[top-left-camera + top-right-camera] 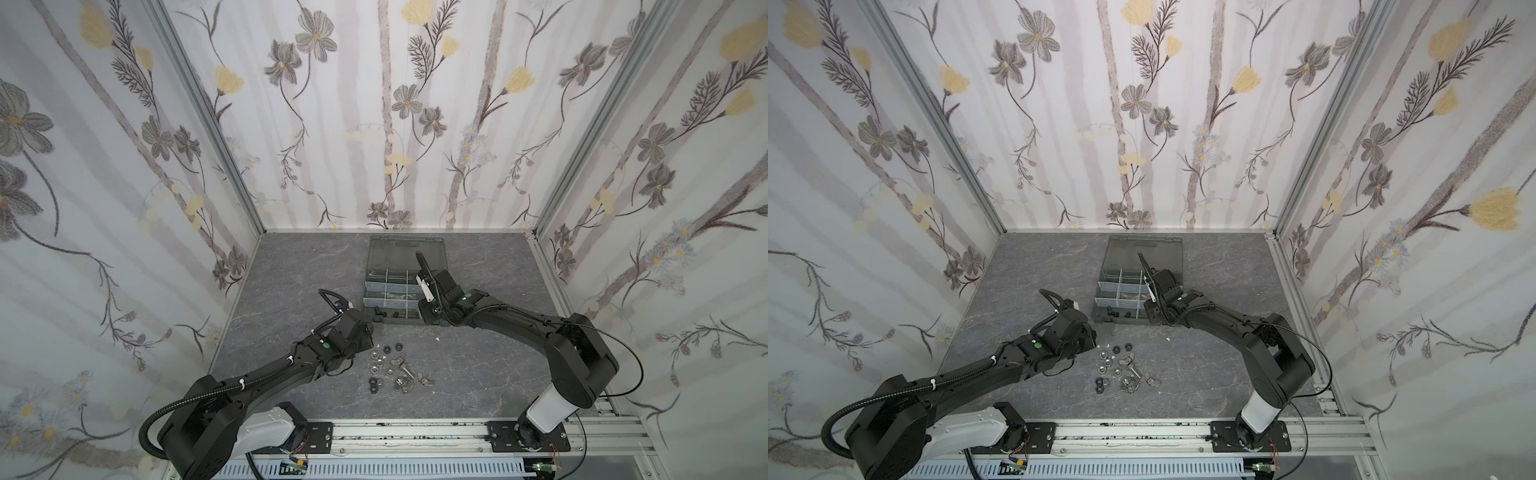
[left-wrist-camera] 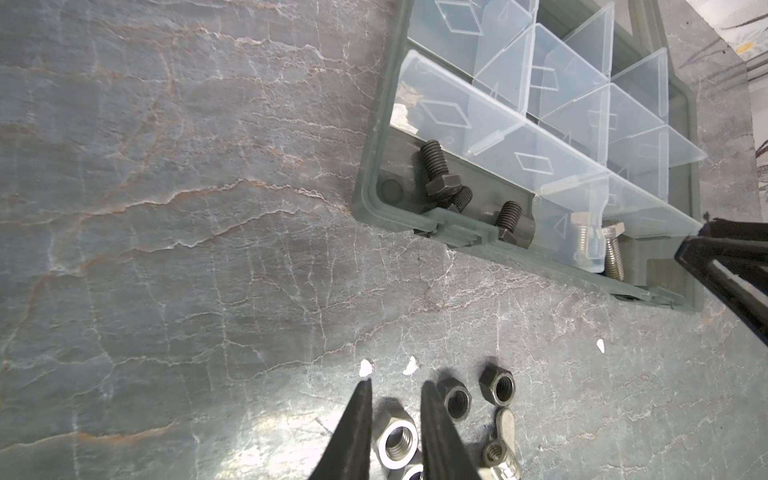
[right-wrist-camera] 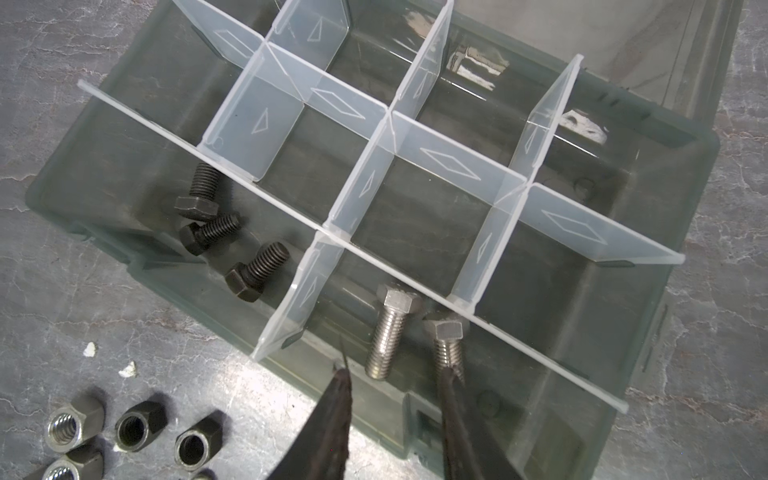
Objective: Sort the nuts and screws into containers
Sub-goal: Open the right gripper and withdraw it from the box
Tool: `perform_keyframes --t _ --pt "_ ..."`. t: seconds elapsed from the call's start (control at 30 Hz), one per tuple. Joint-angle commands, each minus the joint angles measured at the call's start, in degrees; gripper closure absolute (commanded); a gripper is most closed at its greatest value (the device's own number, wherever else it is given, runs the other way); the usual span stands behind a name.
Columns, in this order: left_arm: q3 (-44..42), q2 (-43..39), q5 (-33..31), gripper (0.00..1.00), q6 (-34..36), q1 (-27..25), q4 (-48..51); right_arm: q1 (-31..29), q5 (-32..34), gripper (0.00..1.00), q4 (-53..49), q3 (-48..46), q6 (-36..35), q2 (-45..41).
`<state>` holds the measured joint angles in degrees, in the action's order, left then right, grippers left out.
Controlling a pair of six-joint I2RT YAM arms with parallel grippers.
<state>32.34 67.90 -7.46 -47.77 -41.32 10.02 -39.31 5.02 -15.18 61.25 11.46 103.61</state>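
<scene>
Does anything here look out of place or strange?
Yes: small white flecks lie on the grey marbled table between the dark grey organiser case and the loose nuts; they look like debris, not hardware.

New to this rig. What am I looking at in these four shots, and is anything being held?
Two black robot arms, each ending in a two-fingered pincer, work on a grey stone-look table. The two wide pictures come from one overhead stereo camera. The two close-ups come from cameras on the arms' wrists.

An open organiser case has three black screws in one cell and two silver bolts in the next. Loose nuts lie on the table in front of it.

The right pincer hangs open over the silver bolts with nothing gripped. The left pincer hovers at the nut pile with its jaws slightly apart. A silver nut shows between its fingers, but I cannot tell whether it is gripped.
</scene>
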Motion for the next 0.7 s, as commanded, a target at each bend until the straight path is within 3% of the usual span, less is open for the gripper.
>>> perform_keyframes --t 0.0,0.67 --pt "-0.1 0.0 -0.8 0.76 -0.3 0.0 -0.5 0.0 -0.3 0.63 1.5 -0.2 -0.1 -0.9" --pt "0.5 0.7 0.2 0.76 0.3 -0.3 -0.5 -0.1 -1.5 0.62 2.6 -5.7 2.0 -6.8"
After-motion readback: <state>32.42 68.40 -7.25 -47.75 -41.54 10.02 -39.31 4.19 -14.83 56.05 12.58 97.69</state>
